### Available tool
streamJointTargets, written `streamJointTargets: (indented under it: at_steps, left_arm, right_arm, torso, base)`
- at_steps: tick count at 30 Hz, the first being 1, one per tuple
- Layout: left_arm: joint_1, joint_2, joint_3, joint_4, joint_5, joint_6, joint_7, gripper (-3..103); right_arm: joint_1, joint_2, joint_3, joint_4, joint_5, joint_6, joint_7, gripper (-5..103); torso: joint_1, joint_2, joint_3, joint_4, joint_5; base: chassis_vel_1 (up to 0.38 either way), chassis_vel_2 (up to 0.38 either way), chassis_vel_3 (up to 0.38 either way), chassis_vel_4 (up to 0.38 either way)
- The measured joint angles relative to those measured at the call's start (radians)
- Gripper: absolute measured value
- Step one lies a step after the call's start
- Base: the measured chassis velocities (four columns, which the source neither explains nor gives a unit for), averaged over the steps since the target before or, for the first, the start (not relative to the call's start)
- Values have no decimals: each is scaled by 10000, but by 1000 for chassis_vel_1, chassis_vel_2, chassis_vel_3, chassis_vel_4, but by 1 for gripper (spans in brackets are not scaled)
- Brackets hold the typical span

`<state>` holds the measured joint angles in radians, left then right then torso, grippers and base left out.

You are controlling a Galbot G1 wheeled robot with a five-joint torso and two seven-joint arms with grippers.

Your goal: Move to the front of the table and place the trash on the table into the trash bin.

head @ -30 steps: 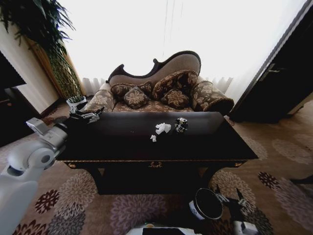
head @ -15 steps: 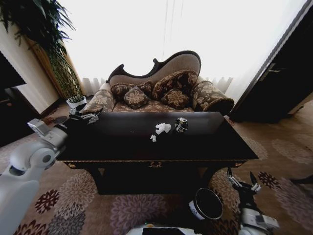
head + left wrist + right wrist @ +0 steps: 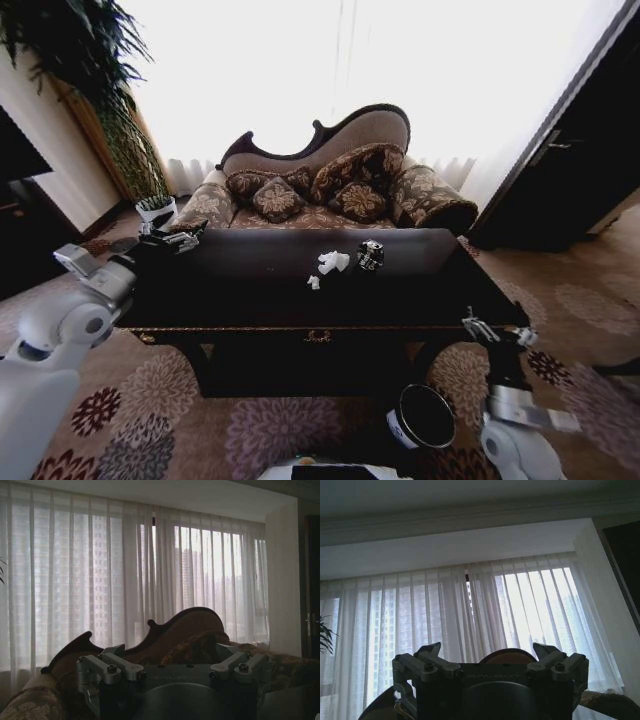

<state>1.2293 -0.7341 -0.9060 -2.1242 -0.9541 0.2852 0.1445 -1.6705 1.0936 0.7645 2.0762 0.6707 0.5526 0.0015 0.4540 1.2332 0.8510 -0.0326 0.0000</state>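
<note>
The robot stands before the glossy black wooden counter (image 3: 250, 300). White crumpled paper wads (image 3: 332, 262) and a dark shiny wrapper (image 3: 371, 254) lie mid-counter. The right tool (image 3: 497, 331) is wide open beside the counter's right front corner, to the right of the round black trash bin (image 3: 422, 416). The left tool (image 3: 172, 238), fingers spread, hovers at the far left corner. Reaching step; next, the right tool must go to the wrapper

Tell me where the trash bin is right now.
In the head view, the trash bin stands on the patterned carpet in front of the table, toward its right end, just left of the right gripper.
</note>
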Motion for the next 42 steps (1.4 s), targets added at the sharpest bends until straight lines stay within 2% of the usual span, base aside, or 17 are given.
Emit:
streamJointTargets:
  at_steps: [3, 5, 7, 10, 11, 13, 14, 15, 17, 20, 28, 42]
  left_arm:
    - [870, -258, -859, -370, 166, -175, 275, 100]
    - [1103, -362, -1034, -448, 299, -262, 385, 100]
    - [1829, -919, -1618, -784, 843, -568, 849, 100]
    - [2407, -1743, -2092, -1537, 828, -627, 814, 100]
    - [2407, -1743, -2092, -1537, 828, -627, 814, 100]
    - [2700, -2378, -2346, -1998, 843, -632, 783, 100]
    - [2842, -2677, -2451, -2178, 917, -638, 809, 100]
    - [2842, -2677, -2451, -2178, 917, -638, 809, 100]
    - [3038, -3091, -2580, -2400, 1071, -663, 915, 100]
    - [3164, -3425, -2944, -2643, 1107, -655, 972, 100]
    - [3452, -4015, -3615, -2777, 1083, -509, 877, 100]
    - [3701, -4505, -3899, -3016, 1120, -509, 994, 100]
  right_arm:
    - [248, -592, -333, 180, 586, -291, -198, 100]
    - [279, -702, -389, 225, 696, -360, -241, 100]
    - [506, -1201, -684, 246, 996, -598, -386, 100]
    - [814, -1640, -1086, 3, 1114, -800, -453, 100]
    - [814, -1640, -1086, 3, 1114, -800, -453, 100]
    - [976, -1916, -1399, -226, 1306, -842, -796, 100]
    - [1076, -2092, -1652, -474, 1401, -826, -1205, 100]
    - [1076, -2092, -1652, -474, 1401, -826, -1205, 100]
    - [1325, -2417, -2133, -1001, 1426, -752, -1846, 100]
    - [2046, -2979, -2963, -1652, 1424, -720, -2405, 100]
    - [3787, -3515, -4531, -2581, 1423, -982, -2705, 100]
    - [5578, -4267, -5760, -3131, 1921, -1099, -3183, 100]
  torso:
    - [0, 0, 0, 2, 1]
    - [-1, 0, 0, 3, 0]
    - [-2, 1, -1, 3, -6]
    - [-1, 1, -1, 4, -1]
    - [-1, 1, -1, 4, -1]
    - [-1, 0, -1, 3, 0]
    - [-1, 0, -1, 2, 0]
    - [-1, 0, -1, 2, 0]
    - [-2, 1, -2, 1, 1]
    - [-2, 1, -1, 1, -2]
    - [-1, 0, 0, 2, 0]
    - [-2, 1, -1, 2, -3]
  base:
    - [0, 0, 0, 0]
    - [0, 0, 0, 0]
    - [0, 0, 0, 0]
    - [0, 0, 0, 0]
    - [0, 0, 0, 0]
    - [0, 0, 0, 0]
    - [0, 0, 0, 0]
    - [0, 0, 0, 0]
    - [0, 0, 0, 0]
    - [0, 0, 0, 0]
    - [0, 0, 0, 0]
    - [0, 0, 0, 0]
